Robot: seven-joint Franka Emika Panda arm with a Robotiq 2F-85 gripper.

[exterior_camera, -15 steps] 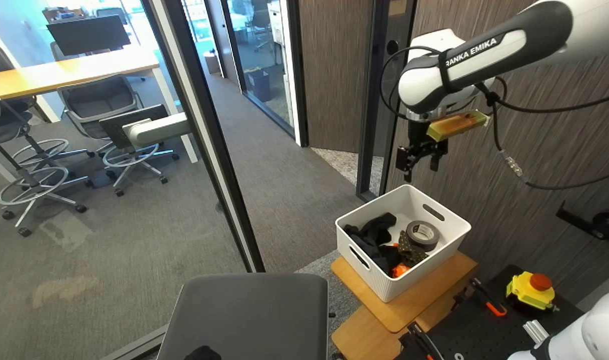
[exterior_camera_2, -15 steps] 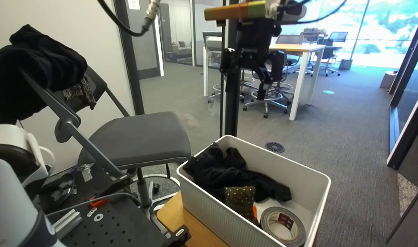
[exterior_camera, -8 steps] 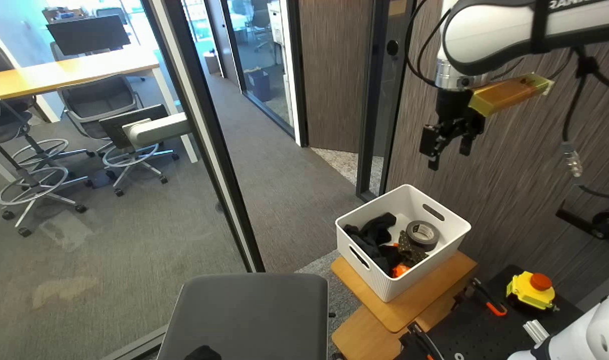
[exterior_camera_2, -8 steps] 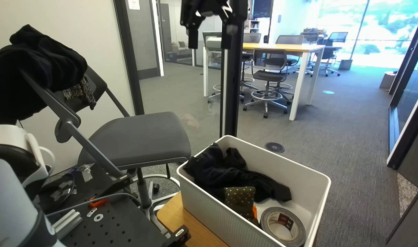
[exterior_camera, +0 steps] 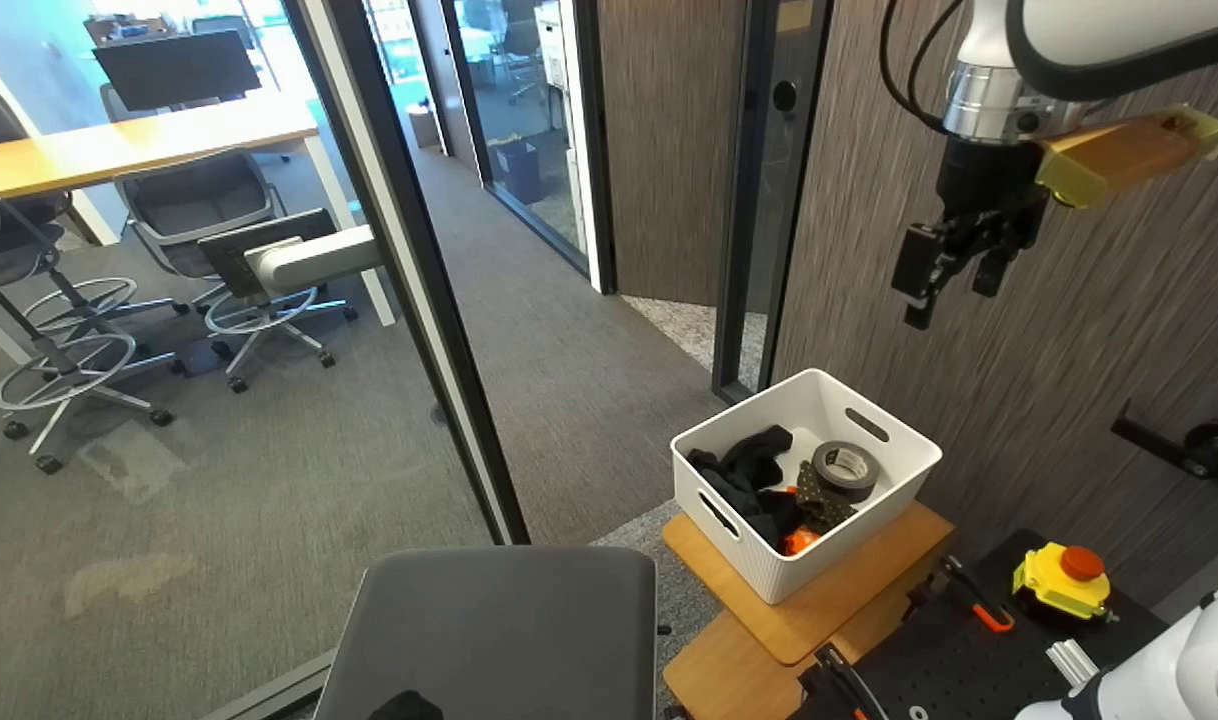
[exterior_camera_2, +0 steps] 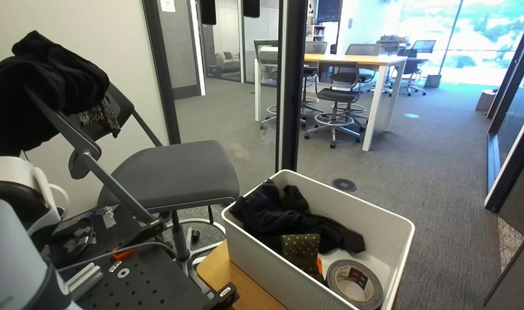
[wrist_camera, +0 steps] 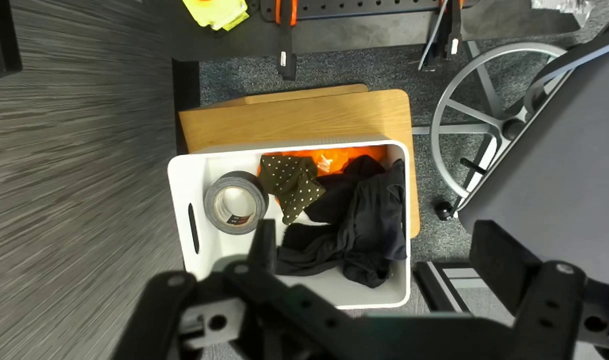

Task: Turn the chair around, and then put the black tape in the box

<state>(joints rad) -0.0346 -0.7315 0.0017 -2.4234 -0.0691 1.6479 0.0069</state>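
Observation:
The grey chair [exterior_camera: 499, 630] stands beside the box, also in an exterior view [exterior_camera_2: 180, 172] and at the right of the wrist view [wrist_camera: 549, 185]. The white box [exterior_camera: 729, 545] also shows in an exterior view [exterior_camera_2: 262, 262] and the wrist view [wrist_camera: 309, 296]. The black tape [wrist_camera: 213, 212] lies in the box near its slotted end wall, also in both exterior views [exterior_camera: 847, 490] [exterior_camera_2: 376, 292]. My gripper [exterior_camera: 953, 300] is open and empty, high above the box. Only its fingertips show at the top of an exterior view [exterior_camera_2: 229, 10]; both fingers show apart in the wrist view [wrist_camera: 377, 245].
The box also holds black cloth [wrist_camera: 354, 215], a dotted cloth [wrist_camera: 289, 182] and an orange item [wrist_camera: 334, 159]. It stands on a wooden stand [wrist_camera: 304, 120]. A black perforated bench [exterior_camera_2: 146, 284] carries clamps and a yellow-red stop button [exterior_camera: 1064, 580]. A wood-grain wall [exterior_camera: 1049, 400] rises behind.
My gripper has risen and moved away from above the box, rightward in an exterior view and up-left almost out of frame in an exterior view. It stays open. The box, tape and chair have not moved.

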